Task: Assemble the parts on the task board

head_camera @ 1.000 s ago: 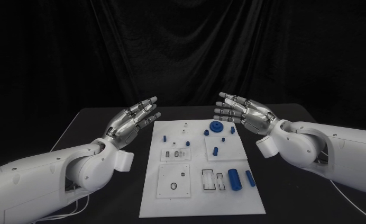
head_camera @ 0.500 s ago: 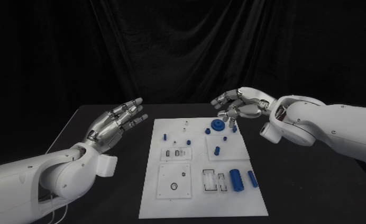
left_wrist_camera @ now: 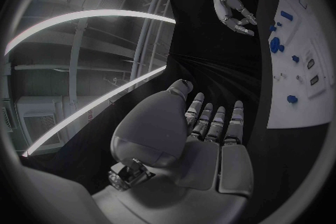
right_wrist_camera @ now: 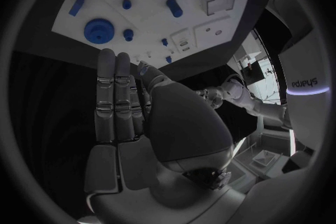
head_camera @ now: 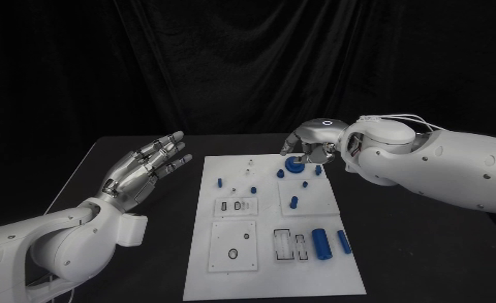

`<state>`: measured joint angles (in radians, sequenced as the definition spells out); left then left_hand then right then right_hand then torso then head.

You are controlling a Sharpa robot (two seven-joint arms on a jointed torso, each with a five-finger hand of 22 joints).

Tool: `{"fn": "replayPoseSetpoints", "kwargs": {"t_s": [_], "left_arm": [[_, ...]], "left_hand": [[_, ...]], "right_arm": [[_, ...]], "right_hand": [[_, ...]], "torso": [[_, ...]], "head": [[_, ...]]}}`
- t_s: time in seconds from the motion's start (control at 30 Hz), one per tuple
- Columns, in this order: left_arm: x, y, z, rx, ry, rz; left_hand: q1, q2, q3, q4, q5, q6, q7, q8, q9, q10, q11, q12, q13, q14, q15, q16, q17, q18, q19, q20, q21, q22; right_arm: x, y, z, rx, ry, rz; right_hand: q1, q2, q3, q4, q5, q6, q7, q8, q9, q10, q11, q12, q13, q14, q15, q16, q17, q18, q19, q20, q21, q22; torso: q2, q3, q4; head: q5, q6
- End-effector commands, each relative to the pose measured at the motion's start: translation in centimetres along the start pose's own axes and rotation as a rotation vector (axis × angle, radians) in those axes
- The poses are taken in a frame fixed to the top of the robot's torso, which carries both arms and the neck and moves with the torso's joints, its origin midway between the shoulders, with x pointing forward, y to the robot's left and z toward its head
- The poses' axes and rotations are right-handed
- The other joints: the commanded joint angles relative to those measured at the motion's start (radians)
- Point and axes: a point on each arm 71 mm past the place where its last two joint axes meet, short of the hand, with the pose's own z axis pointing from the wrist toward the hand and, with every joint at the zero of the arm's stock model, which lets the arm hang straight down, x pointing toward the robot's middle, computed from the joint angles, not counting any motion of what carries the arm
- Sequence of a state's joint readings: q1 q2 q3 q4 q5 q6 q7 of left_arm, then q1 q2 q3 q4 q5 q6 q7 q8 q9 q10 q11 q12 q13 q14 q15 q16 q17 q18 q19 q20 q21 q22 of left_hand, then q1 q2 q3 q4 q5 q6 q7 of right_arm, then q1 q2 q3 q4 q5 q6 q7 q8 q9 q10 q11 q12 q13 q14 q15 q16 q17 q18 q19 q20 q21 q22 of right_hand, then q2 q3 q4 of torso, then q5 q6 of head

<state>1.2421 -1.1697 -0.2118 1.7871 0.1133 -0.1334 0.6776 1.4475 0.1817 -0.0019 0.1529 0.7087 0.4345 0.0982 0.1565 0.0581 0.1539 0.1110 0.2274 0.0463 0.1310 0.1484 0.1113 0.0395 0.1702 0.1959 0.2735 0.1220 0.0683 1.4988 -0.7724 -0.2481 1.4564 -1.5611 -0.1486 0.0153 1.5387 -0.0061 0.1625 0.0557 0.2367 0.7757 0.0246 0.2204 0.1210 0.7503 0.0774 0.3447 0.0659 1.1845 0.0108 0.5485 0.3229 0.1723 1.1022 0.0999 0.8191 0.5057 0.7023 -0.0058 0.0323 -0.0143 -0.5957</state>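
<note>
Right hand (head_camera: pixel 310 147) over far end of task board (head_camera: pixel 271 274), fingers (right_wrist_camera: pixel 115 75) partly curled, grasping nothing, just above round blue part (head_camera: pixel 294 170). Left hand (head_camera: pixel 147 165) spread, empty, beside board over surface. Best lowered straight, closing evenly round part's rim.

Black pleated curtain (head_camera: pixel 248 38) behind a black table (head_camera: pixel 413 238); dim light
</note>
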Motion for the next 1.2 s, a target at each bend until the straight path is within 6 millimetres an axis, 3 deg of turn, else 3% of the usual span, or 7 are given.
{"fn": "replayPoseSetpoints", "kwargs": {"t_s": [0.03,0.07,0.17,0.27,0.57,0.83,1.2], "left_arm": [[0.3,-1.2,0.0,0.141,0.008,-0.004],[0.3,-1.3,0.0,0.141,0.011,-0.006],[0.4,-1.2,0.1,0.140,0.019,-0.011],[0.6,-1.2,0.3,0.139,0.029,-0.017],[0.6,-1.2,0.2,0.138,0.032,-0.020],[0.6,-1.1,0.3,0.135,0.035,-0.027],[0.7,-0.9,0.8,0.130,0.041,-0.034]], "left_hand": [[-0.001,-0.006,0.007,0.000,0.004,0.003,0.004,0.004,0.000,-0.001,0.008,0.004,-0.001,0.002,0.004,0.003,-0.001,0.011,0.004,0.004,0.004,0.001],[0.000,-0.004,0.011,-0.001,0.006,0.002,0.005,0.003,0.000,-0.001,0.012,0.006,-0.001,0.002,0.006,0.003,-0.001,0.011,0.004,0.005,0.004,0.001],[0.001,-0.003,0.014,-0.003,0.008,0.002,0.006,0.004,0.000,-0.001,0.015,0.007,-0.001,0.002,0.007,0.004,-0.001,0.010,0.004,0.006,0.004,0.001],[0.001,-0.001,0.021,-0.005,0.011,0.007,0.009,0.006,0.000,0.000,0.020,0.013,-0.001,0.005,0.010,0.007,-0.001,0.010,0.005,0.009,0.005,0.001],[0.002,0.000,0.024,-0.006,0.012,0.008,0.010,0.006,0.000,0.001,0.022,0.014,-0.001,0.006,0.012,0.008,-0.001,0.010,0.005,0.009,0.005,0.000],[0.002,0.002,0.029,-0.007,0.013,0.013,0.012,0.008,0.001,0.001,0.025,0.017,0.000,0.007,0.014,0.010,0.000,0.010,0.006,0.011,0.006,0.001],[0.001,0.003,0.033,-0.008,0.012,0.017,0.013,0.010,0.001,0.004,0.028,0.023,0.000,0.010,0.016,0.012,0.000,0.010,0.007,0.011,0.006,0.001]], "right_arm": [[-0.5,-0.1,0.3,0.056,-0.034,-0.218],[-0.5,0.0,0.5,0.055,-0.038,-0.232],[-0.6,0.3,0.9,0.052,-0.048,-0.250],[-0.5,0.4,1.1,0.049,-0.052,-0.258],[0.3,0.5,1.2,0.050,-0.030,-0.259],[1.1,0.5,1.3,0.044,-0.017,-0.252],[2.7,0.2,1.5,0.043,-0.014,-0.237]], "right_hand": [[-0.034,-0.029,0.058,0.011,-0.014,0.015,0.000,-0.023,0.012,0.027,-0.005,-0.030,0.001,-0.011,0.001,0.067,0.052,0.001,0.012,-0.002,0.068,0.090],[-0.044,-0.035,0.075,0.013,-0.022,0.019,-0.005,-0.029,0.016,0.041,-0.006,-0.035,0.003,-0.003,-0.003,0.091,0.068,-0.006,0.027,0.000,0.100,0.136],[-0.069,-0.051,0.106,0.021,-0.036,0.016,0.015,-0.048,0.021,0.058,-0.001,-0.053,0.004,-0.004,-0.002,0.133,0.096,-0.016,0.052,0.001,0.154,0.212],[-0.094,-0.062,0.119,0.032,-0.056,0.003,0.012,-0.072,0.018,0.068,-0.001,-0.067,0.005,0.006,0.000,0.165,0.115,-0.026,0.083,0.003,0.207,0.289],[-0.132,-0.070,0.115,0.051,-0.099,0.000,0.010,-0.095,0.016,0.073,0.001,-0.085,0.008,0.021,0.002,0.204,0.137,-0.035,0.110,0.005,0.253,0.361],[-0.145,-0.071,0.109,0.059,-0.119,0.010,0.011,-0.097,0.018,0.083,0.002,-0.087,0.011,0.022,0.002,0.214,0.142,-0.040,0.123,0.006,0.273,0.393],[-0.133,-0.068,0.115,0.053,-0.109,0.028,0.019,-0.098,0.021,0.096,0.004,-0.095,0.012,0.035,0.002,0.228,0.149,-0.047,0.147,0.005,0.306,0.439]], "torso": [[0.027,-0.0048,0.0140],[0.031,-0.0057,0.0156],[0.039,-0.0083,0.0194],[0.047,-0.0104,0.0224],[0.064,-0.0176,0.0279],[0.070,-0.0176,0.0323],[0.061,-0.0142,0.0282]], "head": [[-0.017,0.009],[-0.021,0.008],[-0.027,0.010],[-0.028,0.009],[-0.036,0.013],[-0.040,0.020],[-0.036,0.017]]}}
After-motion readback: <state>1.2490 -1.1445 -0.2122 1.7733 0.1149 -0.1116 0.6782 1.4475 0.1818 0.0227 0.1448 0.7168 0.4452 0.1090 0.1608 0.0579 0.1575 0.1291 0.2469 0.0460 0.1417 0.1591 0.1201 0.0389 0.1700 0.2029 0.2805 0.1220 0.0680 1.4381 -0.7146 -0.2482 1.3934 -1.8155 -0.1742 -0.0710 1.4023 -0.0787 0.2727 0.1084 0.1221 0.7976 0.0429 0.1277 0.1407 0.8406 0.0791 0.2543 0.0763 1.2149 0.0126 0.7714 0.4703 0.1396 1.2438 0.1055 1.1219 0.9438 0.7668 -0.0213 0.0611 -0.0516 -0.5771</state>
